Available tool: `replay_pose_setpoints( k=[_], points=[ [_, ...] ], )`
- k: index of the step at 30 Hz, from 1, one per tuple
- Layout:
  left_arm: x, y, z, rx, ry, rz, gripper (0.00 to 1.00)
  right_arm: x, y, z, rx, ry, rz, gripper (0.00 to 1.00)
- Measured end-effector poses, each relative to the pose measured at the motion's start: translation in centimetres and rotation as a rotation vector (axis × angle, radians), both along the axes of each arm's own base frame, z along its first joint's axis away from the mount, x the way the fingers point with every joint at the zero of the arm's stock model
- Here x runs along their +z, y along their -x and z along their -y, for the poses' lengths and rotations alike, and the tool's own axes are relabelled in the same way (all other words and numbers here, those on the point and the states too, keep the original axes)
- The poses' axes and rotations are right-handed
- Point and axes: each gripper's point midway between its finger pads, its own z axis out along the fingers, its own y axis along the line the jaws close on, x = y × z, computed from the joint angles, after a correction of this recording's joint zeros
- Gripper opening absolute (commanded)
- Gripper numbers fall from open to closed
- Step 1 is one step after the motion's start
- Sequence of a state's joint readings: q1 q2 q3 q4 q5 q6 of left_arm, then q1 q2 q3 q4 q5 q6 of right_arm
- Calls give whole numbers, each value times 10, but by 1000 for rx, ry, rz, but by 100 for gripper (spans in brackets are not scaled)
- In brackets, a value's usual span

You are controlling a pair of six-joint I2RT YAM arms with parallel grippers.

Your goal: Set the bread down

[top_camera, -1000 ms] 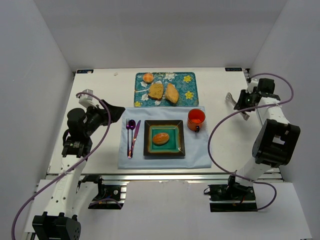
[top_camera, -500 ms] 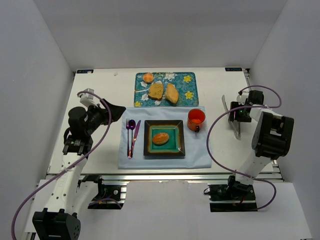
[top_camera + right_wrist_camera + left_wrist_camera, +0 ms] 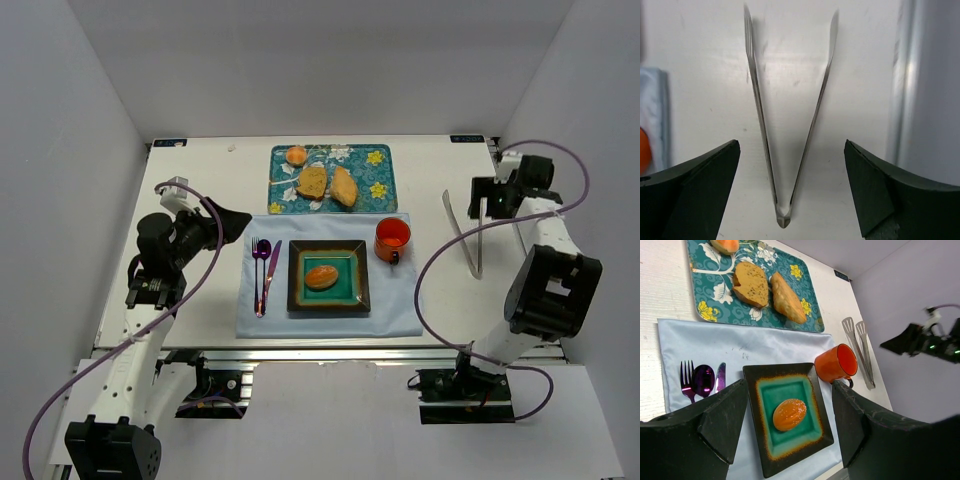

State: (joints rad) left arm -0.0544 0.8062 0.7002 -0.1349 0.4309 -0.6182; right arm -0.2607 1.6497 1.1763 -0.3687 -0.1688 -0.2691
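Observation:
The bread, a glossy orange-brown oval bun, lies in the middle of the square teal plate with a dark rim. In the left wrist view the bread shows low between my fingers, on the plate. My left gripper hovers left of the placemat, open and empty. My right gripper is at the right side of the table, open. Metal tongs lie spread in a V on the table beneath it, touched by neither finger.
An orange mug stands right of the plate on the pale blue placemat. Purple fork, spoon and knife lie left of the plate. Behind, a floral tray holds a bread slice, a long roll and a peach bun.
My right gripper has opened and let go of the tongs, which now lie spread on the table. The right wrist pulled back toward the far right. The left arm barely moved.

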Motion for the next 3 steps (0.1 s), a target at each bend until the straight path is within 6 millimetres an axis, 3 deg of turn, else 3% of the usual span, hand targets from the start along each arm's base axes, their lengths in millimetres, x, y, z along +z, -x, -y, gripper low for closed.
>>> replay_pose_setpoints(
  k=[3],
  points=[
    [0,0,0,0,0,1,77,60,-23,-1,6,5,135,89]
  ],
)
